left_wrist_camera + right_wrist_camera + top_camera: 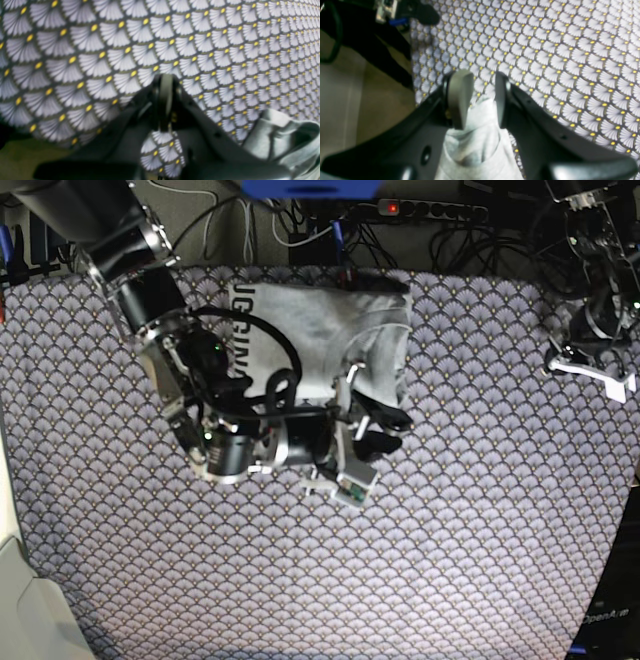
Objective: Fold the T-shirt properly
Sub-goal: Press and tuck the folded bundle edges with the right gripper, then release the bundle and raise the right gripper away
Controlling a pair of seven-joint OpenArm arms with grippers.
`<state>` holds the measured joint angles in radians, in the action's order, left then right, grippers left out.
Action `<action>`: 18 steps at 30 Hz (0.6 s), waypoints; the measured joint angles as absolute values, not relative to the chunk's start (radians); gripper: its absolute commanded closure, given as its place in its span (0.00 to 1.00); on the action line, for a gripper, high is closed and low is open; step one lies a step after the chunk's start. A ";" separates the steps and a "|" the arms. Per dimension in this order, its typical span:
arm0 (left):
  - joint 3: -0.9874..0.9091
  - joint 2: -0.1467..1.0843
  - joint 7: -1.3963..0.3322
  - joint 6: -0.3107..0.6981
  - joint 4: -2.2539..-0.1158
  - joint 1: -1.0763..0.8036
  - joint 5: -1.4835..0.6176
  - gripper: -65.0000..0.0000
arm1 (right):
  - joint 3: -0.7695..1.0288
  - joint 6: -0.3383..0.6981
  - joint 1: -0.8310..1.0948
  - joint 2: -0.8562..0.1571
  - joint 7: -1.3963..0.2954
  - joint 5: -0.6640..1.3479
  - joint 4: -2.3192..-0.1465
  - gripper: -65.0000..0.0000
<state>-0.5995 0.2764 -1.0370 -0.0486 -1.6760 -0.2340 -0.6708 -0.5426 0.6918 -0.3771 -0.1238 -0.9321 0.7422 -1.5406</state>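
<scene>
Base view, right end effector (385,430) released over folded T-shirt (330,330), left end effector (165,100) clenched above fan-patterned cloth (480,530).

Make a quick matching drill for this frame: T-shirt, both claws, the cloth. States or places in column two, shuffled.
Column A
1. T-shirt
2. right claw
3. left claw
4. patterned cloth

Column B
a. shut, over bare patterned cloth, off to the side
b. spread over the whole table
c. open, above grey fabric
d. folded flat at the far middle, black lettering showing

Pairs: 1-d, 2-c, 3-a, 4-b
</scene>
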 measured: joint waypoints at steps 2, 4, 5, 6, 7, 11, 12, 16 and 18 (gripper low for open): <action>-0.599 0.276 -1.040 -0.049 -1.676 -0.234 -0.671 1.00 | -0.541 0.692 -0.371 -0.126 -0.956 0.741 -1.544 0.69; -0.599 0.276 -1.039 -0.049 -1.681 -0.233 -0.670 1.00 | -0.529 0.694 -0.358 -0.167 -0.962 0.749 -1.554 0.69; -0.599 0.275 -1.039 -0.049 -1.688 -0.234 -0.670 1.00 | -0.510 0.694 -0.345 -0.189 -0.960 0.751 -1.557 0.69; -0.599 0.273 -1.038 -0.049 -1.700 -0.240 -0.671 1.00 | -0.486 0.695 -0.327 -0.205 -0.968 0.741 -1.558 0.69; -0.599 0.271 -1.037 -0.049 -1.713 -0.245 -0.671 1.00 | -0.461 0.693 -0.303 -0.219 -0.973 0.735 -1.560 0.69; -0.556 0.244 -1.042 -0.048 -1.747 -0.247 -0.676 1.00 | -0.355 0.694 -0.174 -0.284 -0.981 0.735 -1.648 0.88; -0.545 0.240 -1.043 -0.048 -1.749 -0.245 -0.678 1.00 | -0.319 0.693 -0.146 -0.293 -0.982 0.738 -1.684 0.95; -0.519 0.245 -1.028 -0.049 -1.748 -0.239 -0.664 1.00 | -0.213 0.691 -0.038 -0.299 -0.970 0.742 -1.779 1.00; -0.512 0.245 -1.030 -0.049 -1.747 -0.238 -0.668 1.00 | -0.207 0.692 0.005 -0.298 -0.978 0.739 -1.796 1.00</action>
